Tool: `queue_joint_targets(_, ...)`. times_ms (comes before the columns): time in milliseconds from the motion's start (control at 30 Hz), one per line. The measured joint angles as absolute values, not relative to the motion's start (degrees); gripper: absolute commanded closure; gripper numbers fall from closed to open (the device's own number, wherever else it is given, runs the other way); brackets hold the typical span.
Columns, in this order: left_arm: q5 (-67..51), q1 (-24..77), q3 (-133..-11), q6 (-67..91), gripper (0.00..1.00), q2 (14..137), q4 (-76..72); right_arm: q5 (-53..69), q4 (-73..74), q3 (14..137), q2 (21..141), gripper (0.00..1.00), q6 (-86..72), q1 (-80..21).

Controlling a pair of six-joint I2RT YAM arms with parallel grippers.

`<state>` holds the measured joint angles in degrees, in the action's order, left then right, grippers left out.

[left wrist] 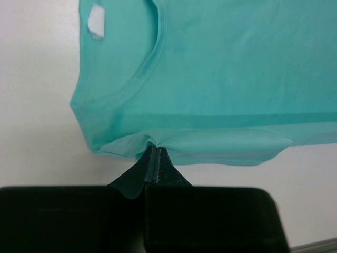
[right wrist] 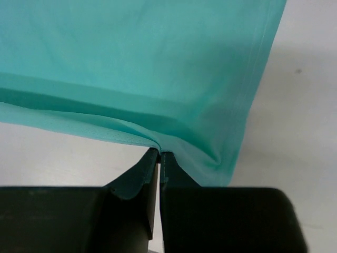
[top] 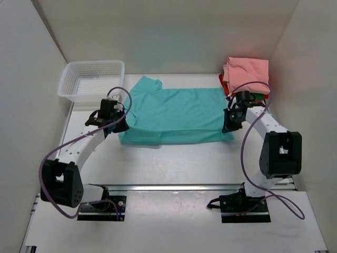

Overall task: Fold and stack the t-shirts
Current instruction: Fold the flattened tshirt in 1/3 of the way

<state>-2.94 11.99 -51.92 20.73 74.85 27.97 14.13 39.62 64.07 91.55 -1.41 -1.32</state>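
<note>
cloth: teal t-shirt flat at table centre, collar toward 9 o'clock | left gripper clenched on its near edge beside collar | right gripper clenched on near hem corner | shirt pile, pink on top, at 2 o'clock | basket at 10 o'clock

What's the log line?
left gripper: jaws shut on teal t-shirt near edge | right gripper: jaws shut on same edge | shirt stack far right

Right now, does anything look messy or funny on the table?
The pink t-shirt at the back right sits folded, with red cloth and green cloth poking out underneath. The teal t-shirt lies spread out.
</note>
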Motion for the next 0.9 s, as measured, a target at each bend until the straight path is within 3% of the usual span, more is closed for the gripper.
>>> queue_joint_targets(367,-3.75,10.35,-61.58,18.96,1.0,89.23,24.51,11.57,42.39,77.12,104.86,0.99,2.24,-1.48)
queue_joint_targets(400,-3.75,10.31,-61.78,18.87,1.0,90.02,24.27,11.44,42.5,77.97,105.69,0.96,2.55,-1.48)
queue_joint_targets(467,-3.73,10.22,-61.8,18.87,0.98,91.13,23.81,11.22,42.61,79.11,106.87,0.7,2.81,-1.56)
queue_joint_targets(500,-3.68,10.17,-61.78,18.87,0.86,91.5,23.59,10.85,42.65,79.66,107.44,0.68,2.92,-1.78)
queue_joint_targets(567,-3.6,9.82,-61.6,18.92,0.68,92.03,22.74,9.02,42.15,80.4,108.29,0.5,3.14,-2.26)
queue_joint_targets(667,-2.92,8.56,-61.32,19.7,0.64,92.16,21.06,5.85,40.93,80.42,108.33,0.44,2.92,-2.52)
queue_joint_targets(767,-2.96,7.27,-61.34,20.18,0.65,92.18,20.43,4.49,39.38,80.09,107.59,0.45,2.52,-2.33)
queue_joint_targets(900,-3.07,7.88,-61.39,19.97,0.71,92.12,21.91,4.78,38.13,76.47,102.74,0.47,2.31,-0.95)
